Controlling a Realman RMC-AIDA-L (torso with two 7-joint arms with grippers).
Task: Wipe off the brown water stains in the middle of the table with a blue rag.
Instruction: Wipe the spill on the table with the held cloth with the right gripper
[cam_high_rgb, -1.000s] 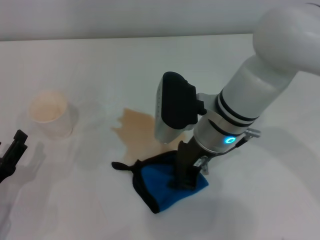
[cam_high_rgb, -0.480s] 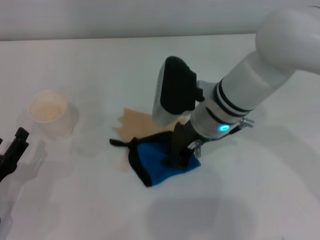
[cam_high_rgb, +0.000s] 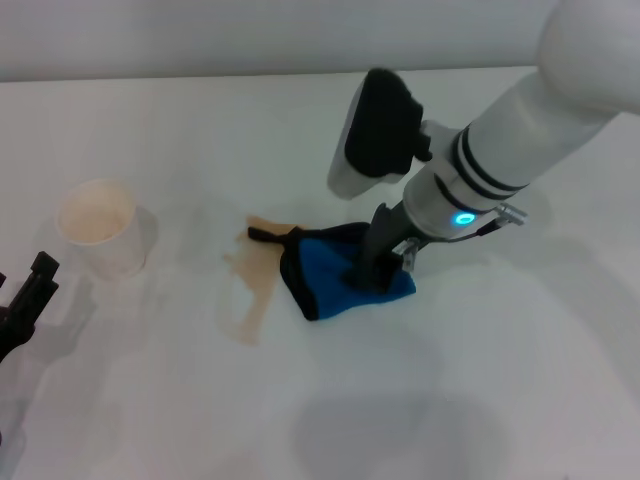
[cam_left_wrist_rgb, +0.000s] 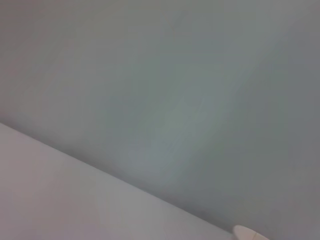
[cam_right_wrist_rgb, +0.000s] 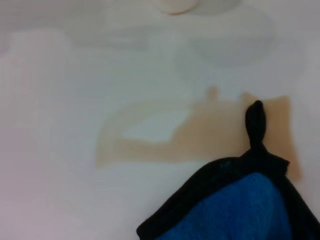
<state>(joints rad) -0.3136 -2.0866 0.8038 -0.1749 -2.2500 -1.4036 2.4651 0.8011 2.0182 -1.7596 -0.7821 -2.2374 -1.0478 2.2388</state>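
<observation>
The blue rag (cam_high_rgb: 335, 272) lies bunched on the white table (cam_high_rgb: 480, 400), its black loop (cam_high_rgb: 262, 235) pointing toward the cup. My right gripper (cam_high_rgb: 364, 274) stands upright on the rag's middle, shut on the cloth and pressing it to the table. The brown water stains (cam_high_rgb: 255, 278) show as a thin tan patch and streak just left of the rag. In the right wrist view the rag (cam_right_wrist_rgb: 240, 210) and its loop (cam_right_wrist_rgb: 256, 125) overlap the tan stain (cam_right_wrist_rgb: 205, 132), which has a pale wiped patch inside it. My left gripper (cam_high_rgb: 25, 300) rests at the near left edge.
A white paper cup (cam_high_rgb: 100, 235) stands left of the stain, about a hand's width from it; its base (cam_right_wrist_rgb: 177, 5) shows in the right wrist view. The right arm's white forearm (cam_high_rgb: 520, 130) slants over the table's right half.
The right gripper has dragged the rag away from me and to the right across the stain. The broad tan puddle has shrunk to a thin patch and streak. The left arm stayed put.
</observation>
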